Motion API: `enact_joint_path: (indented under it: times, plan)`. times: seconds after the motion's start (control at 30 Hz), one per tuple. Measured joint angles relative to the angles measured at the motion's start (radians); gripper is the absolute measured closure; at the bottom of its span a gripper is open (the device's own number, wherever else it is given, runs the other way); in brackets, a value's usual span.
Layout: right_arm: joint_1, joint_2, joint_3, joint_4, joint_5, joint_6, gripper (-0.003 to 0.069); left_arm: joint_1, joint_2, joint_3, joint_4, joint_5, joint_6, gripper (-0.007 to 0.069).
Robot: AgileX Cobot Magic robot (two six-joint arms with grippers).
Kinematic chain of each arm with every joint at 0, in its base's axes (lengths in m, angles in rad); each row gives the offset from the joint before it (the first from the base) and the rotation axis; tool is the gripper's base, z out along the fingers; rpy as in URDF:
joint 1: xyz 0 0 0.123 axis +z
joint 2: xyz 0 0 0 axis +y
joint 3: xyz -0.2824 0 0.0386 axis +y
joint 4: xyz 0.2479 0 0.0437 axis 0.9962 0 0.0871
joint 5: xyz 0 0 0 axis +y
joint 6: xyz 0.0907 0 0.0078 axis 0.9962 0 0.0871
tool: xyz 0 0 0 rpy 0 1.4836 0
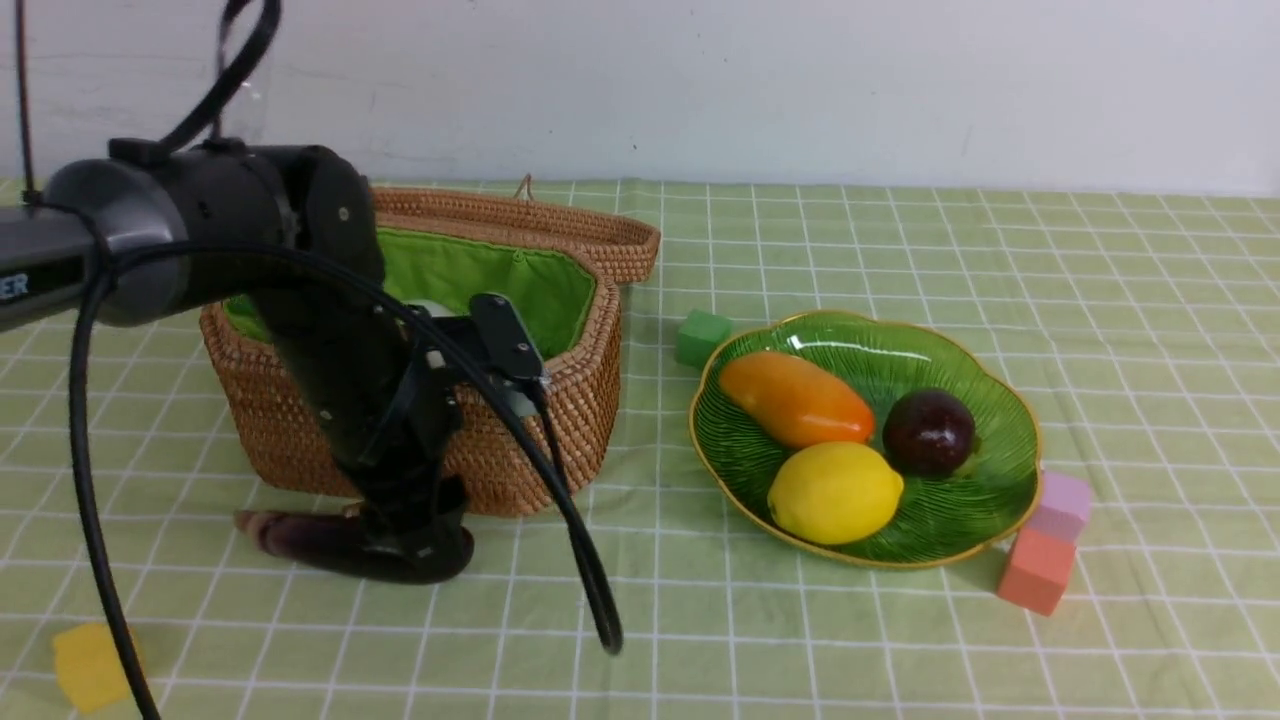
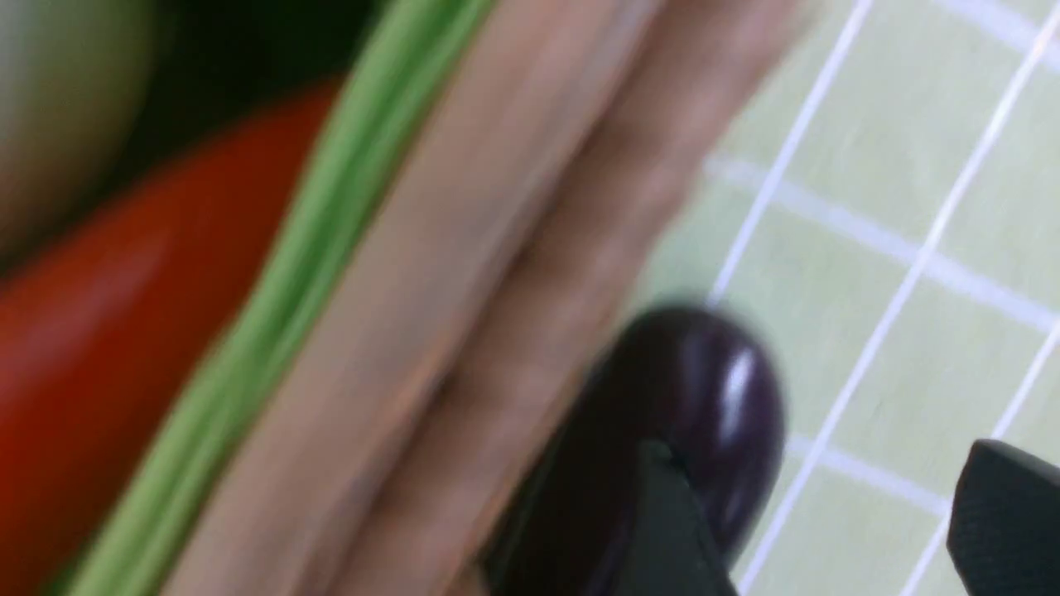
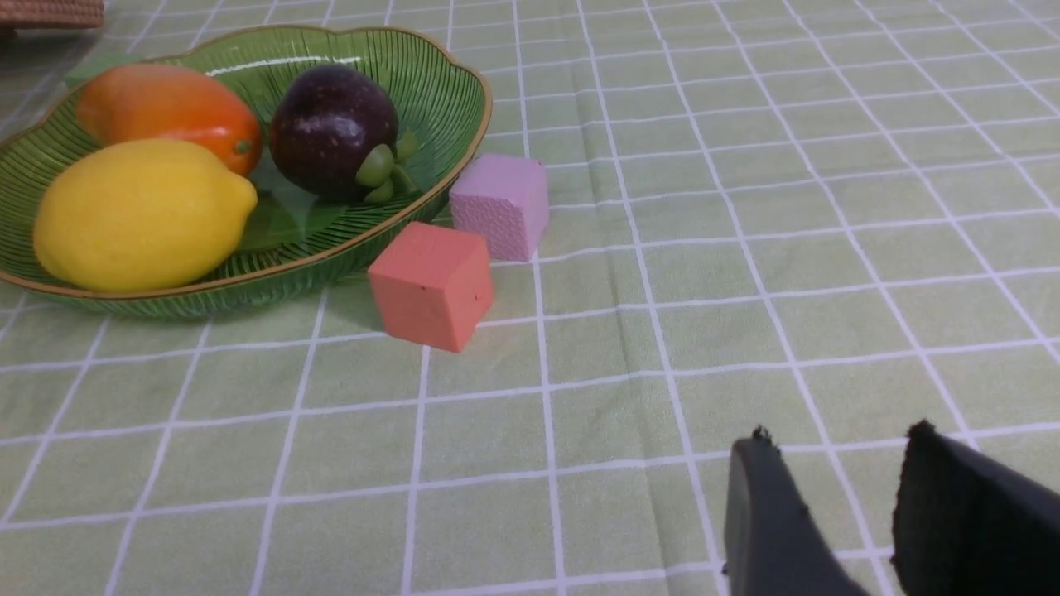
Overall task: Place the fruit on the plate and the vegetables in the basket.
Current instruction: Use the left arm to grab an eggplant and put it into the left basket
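Down at the basket's [image 1: 520,440] front wall, the left pincer [image 1: 415,545] hangs open just over the eggplant [image 1: 300,535] lying on the counter [image 1: 800,640], one finger above it and the other off to its side, grip uncertain. Carrot [image 2: 108,331] lies inside the basket. Rightward, mango [image 1: 795,398], lemon [image 1: 835,492] and purple fruit [image 1: 928,431] sit on the plate [image 1: 990,500]. Right pincer [image 3: 836,513] hangs parted, empty.

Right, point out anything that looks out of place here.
One thing: the dark purple toy eggplant lies on the checked tablecloth in front of the brown woven wicker basket, not inside, with the left gripper down at it. The three toy fruits sit properly in the green glass plate. Nothing looks spilled or damaged.
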Motion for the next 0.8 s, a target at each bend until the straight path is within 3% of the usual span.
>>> enact_joint_path:
  times: [0.27, 0.43, 0.8]
  plan:
    - [0.0, 0.0, 0.0, -0.001, 0.0, 0.0, 0.0418, -0.021, 0.054, -0.012, 0.154, -0.069, -0.084, 0.0186]
    - [0.0, 0.0, 0.0, -0.001, 0.0, 0.0, 0.0418, -0.021, 0.064, -0.014, 0.184, -0.111, -0.118, 0.0171]
    - [0.0, 0.0, 0.0, -0.001, 0.0, 0.0, 0.0418, -0.013, -0.003, 0.0, 0.189, -0.072, -0.129, 0.0029]
